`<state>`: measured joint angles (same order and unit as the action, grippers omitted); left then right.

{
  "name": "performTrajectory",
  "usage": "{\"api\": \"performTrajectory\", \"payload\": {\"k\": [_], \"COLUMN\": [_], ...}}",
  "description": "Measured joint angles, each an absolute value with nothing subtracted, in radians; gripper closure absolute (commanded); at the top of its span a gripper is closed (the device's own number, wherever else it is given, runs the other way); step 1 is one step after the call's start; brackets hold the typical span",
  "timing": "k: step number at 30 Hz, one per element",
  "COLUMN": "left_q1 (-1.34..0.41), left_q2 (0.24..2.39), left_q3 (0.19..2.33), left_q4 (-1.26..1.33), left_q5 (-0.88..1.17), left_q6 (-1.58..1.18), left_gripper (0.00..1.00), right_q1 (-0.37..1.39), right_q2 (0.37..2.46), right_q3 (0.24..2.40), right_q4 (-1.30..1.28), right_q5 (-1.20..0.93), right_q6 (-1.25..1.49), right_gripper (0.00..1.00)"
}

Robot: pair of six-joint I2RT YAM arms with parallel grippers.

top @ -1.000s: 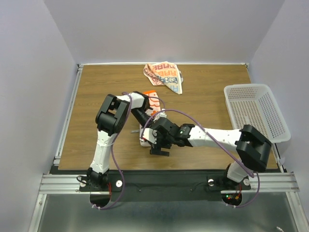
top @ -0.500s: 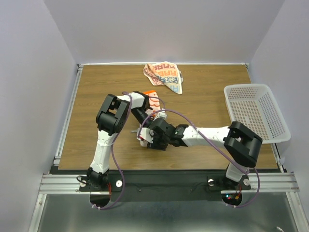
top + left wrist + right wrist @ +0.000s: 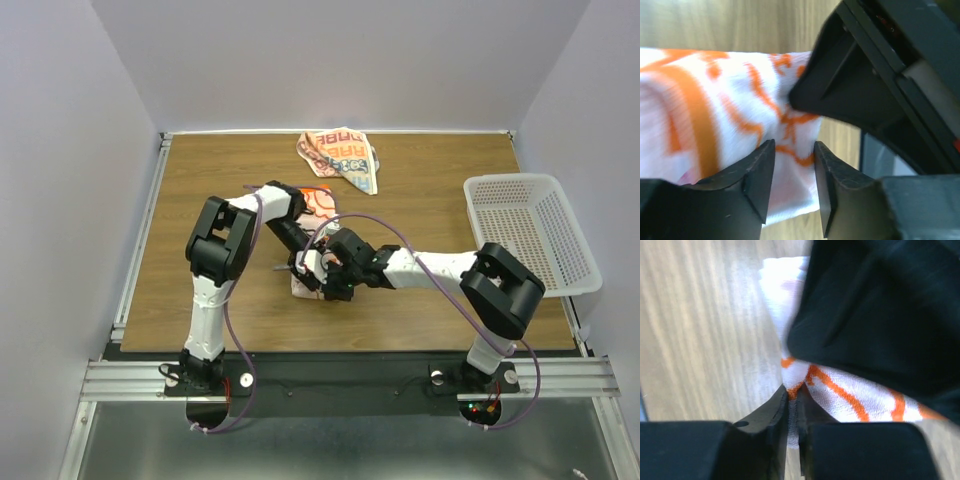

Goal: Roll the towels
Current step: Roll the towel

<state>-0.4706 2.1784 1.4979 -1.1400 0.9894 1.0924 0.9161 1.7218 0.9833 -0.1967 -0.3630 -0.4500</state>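
Right wrist view: right gripper (image 3: 792, 402) jaws pinch the towel (image 3: 850, 390); left gripper (image 3: 794, 150) jaws, part open, do not grip the cloth.

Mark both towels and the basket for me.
Near towel (image 3: 320, 200): top view, orange-printed far end.
Far towel (image 3: 340, 155): top view, middle of crumpled heap.
Basket (image 3: 525, 230): top view, bare perforated floor.

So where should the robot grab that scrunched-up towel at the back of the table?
The pointed corner sticking out toward the front on the right side of the crumpled towel looks best. It seems to lie flat, apart from the bunched folds, so a gripper coming straight down could probably pinch just that layer. The right gripper is shut on the other towel, so it must let go first.
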Motion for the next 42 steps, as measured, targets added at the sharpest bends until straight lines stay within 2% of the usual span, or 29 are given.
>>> {"api": "performTrajectory", "payload": {"k": [2,10,14,19,22,27,33,36,42], "left_q1": [-0.457,-0.366,-0.262,-0.088,-0.051,-0.124,-0.388,-0.543,-0.773], "left_q2": [2.154,2.028,1.929,1.710,1.522,1.136,0.822,0.802,0.895], "left_q3": [1.498,1.499,1.497,1.383,1.260,0.965,0.662,0.591,0.550], "left_q4": [-1.125,-1.100,-1.082,-0.958,-0.856,-0.667,-0.499,-0.436,-0.303], "left_q5": [0.980,0.938,0.948,0.946,0.899,0.799,0.638,0.556,0.408], "left_q6": [1.098,1.114,1.118,1.083,1.064,1.100,1.156,1.162,1.167], "left_gripper": [0.49,0.45,0.38,0.35,0.27,0.19,0.14,0.13,0.13], "right_q1": [0.911,0.896,0.859,0.802,0.768,0.728,0.688,0.670,0.646], "right_q2": [1.722,1.722,1.752,1.822,1.870,1.954,2.067,2.110,2.153], "right_q3": [0.983,0.987,1.027,1.094,1.131,1.172,1.221,1.237,1.271], "right_q4": [-0.202,-0.257,-0.292,-0.323,-0.334,-0.352,-0.369,-0.374,-0.385], "right_q5": [-0.401,-0.539,-0.615,-0.732,-0.817,-0.935,-1.066,-1.124,-1.187], "right_q6": [-0.448,-0.411,-0.364,-0.284,-0.232,-0.165,-0.093,-0.056,-0.006], "right_gripper": [0.99,1.00,0.99,0.99,0.99,0.98,0.98,0.97,0.96]}}
